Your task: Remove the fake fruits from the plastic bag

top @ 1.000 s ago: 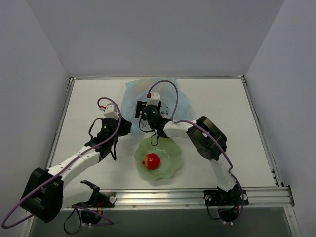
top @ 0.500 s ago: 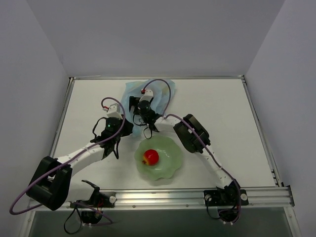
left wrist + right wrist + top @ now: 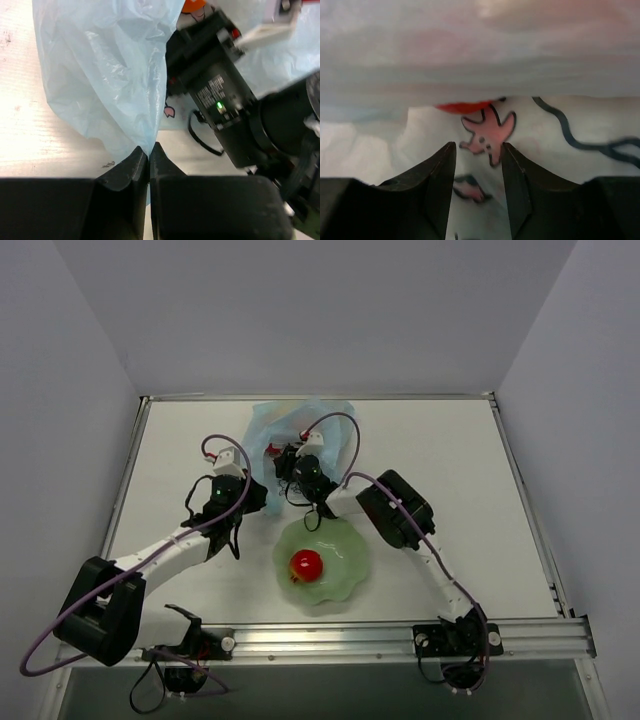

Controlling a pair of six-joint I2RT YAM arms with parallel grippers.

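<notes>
The light-blue plastic bag lies bunched at the table's far middle. My left gripper is shut on the bag's near edge; in the left wrist view its jaws pinch the blue film. My right gripper reaches into the bag's mouth. Its jaws stand apart over the bag's white printed film, with nothing solid between them. A red sliver of fruit shows just beyond its tips. An orange fruit peeks out past the right wrist. One red apple sits in the green bowl.
The pale green scalloped bowl stands just in front of the bag, between the two arms. The right arm's black wrist crosses close to my left gripper. A raised metal rail runs along the table's near edge.
The right gripper pushed left into the bag, then came back right, and its jaws narrowed. The bag's top edge rose a little. The left gripper kept its hold.
</notes>
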